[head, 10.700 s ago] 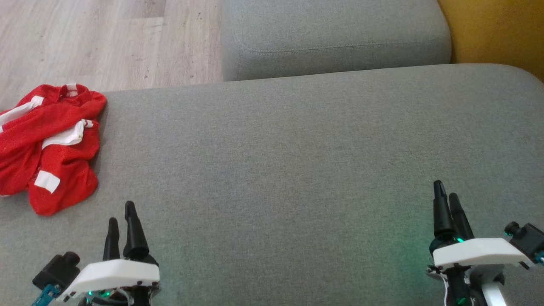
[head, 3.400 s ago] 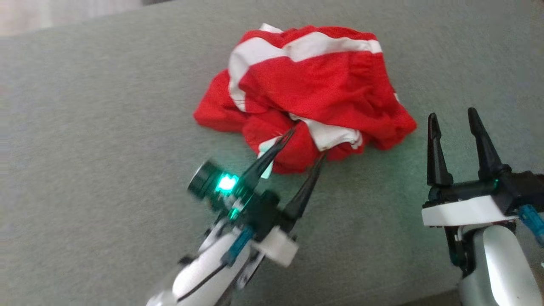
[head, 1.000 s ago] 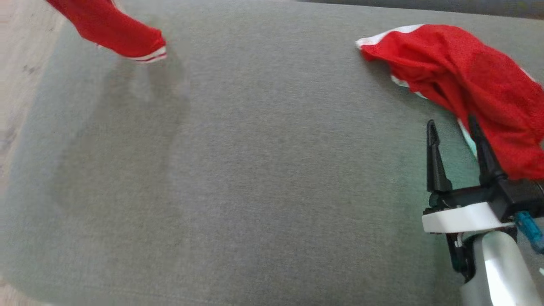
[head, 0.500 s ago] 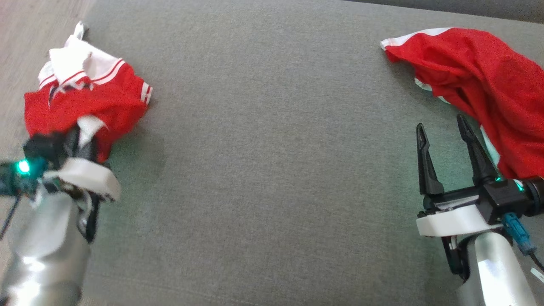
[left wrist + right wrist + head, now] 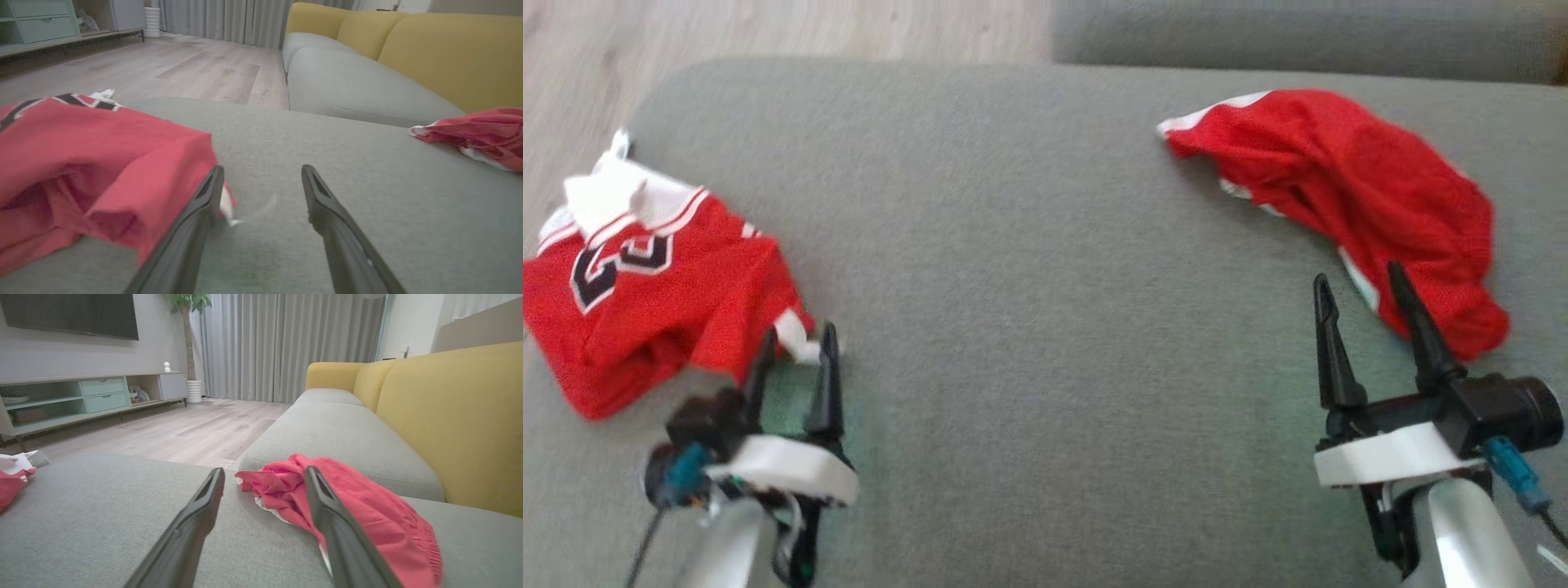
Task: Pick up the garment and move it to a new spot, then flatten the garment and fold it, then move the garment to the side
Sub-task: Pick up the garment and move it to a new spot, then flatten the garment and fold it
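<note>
Now the crumpled red numbered jersey (image 5: 645, 302) lies at the grey fabric cushion's (image 5: 1045, 327) left edge; left claw (image 5: 798, 331) and right claw (image 5: 1356, 273) gape empty. I'd pinch opposite corners, possibly tucked under, and spread.

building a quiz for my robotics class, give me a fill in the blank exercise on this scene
1. The left gripper has its jaws ____ next to the red jersey.
2. The jersey's number is ____ with a white outline.
3. The right gripper, jaws apart, points towards a plain red garment.
   Both garments lie on a cushion that is ____ in colour.

Missing words: open; black; grey
</note>
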`<state>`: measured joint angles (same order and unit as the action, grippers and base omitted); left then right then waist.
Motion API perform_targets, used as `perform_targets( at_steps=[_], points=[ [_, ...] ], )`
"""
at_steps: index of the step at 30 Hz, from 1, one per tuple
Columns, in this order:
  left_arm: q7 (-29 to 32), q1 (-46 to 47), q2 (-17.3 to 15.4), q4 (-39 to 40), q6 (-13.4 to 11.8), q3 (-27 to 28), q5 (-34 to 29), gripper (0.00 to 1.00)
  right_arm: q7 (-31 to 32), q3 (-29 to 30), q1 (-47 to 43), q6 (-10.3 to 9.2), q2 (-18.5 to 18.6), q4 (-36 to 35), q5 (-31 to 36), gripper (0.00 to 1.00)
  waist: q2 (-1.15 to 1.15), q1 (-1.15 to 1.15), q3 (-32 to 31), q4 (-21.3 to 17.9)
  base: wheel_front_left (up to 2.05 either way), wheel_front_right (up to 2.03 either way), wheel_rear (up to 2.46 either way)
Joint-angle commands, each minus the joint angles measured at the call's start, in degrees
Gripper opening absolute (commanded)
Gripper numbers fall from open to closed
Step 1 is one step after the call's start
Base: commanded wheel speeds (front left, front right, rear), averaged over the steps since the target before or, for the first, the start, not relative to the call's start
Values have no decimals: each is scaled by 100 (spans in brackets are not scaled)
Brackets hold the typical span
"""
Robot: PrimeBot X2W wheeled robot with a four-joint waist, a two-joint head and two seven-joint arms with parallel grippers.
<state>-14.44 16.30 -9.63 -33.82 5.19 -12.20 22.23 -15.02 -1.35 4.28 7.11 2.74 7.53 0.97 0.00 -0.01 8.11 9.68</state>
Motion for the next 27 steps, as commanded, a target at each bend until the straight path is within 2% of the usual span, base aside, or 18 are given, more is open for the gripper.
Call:
perform_targets(
  at_steps=[1,8,11,12,15,18,21,27],
  points=[
    [-55,-78,-14,412,-98,260,-112,100,2,-186,28,37,14,-163,-36,100,0,1,-295,-300,0,0,0],
    [-55,-1275,463,2096,-514,333,-861,100,2,-688,-204,37,14,-205,284,100,0,1,-654,-733,0,0,0],
    [-55,-1792,581,2791,-745,368,-1175,100,2,-765,-410,37,14,-183,337,100,0,1,-788,-840,0,0,0],
    [-55,-1792,581,2791,-745,368,-1175,100,2,-765,-410,37,14,-183,337,100,0,1,-788,-840,0,0,0],
    [-55,-2258,630,3339,-971,351,-1499,100,2,-735,-619,37,14,-147,320,100,0,1,-942,-918,0,0,0],
    [-55,-2713,654,3604,-1074,241,-1678,100,2,-649,-801,37,14,-152,240,100,0,1,-1096,-976,0,0,0],
    [-55,-2987,667,3633,-1159,244,-1565,100,2,-608,-925,37,14,-145,188,100,0,1,-1205,-1002,0,0,0],
    [-55,-2992,672,3604,-1209,255,-1787,100,2,-584,-981,37,14,-110,163,100,0,1,-1289,-989,0,0,0]
  ],
)
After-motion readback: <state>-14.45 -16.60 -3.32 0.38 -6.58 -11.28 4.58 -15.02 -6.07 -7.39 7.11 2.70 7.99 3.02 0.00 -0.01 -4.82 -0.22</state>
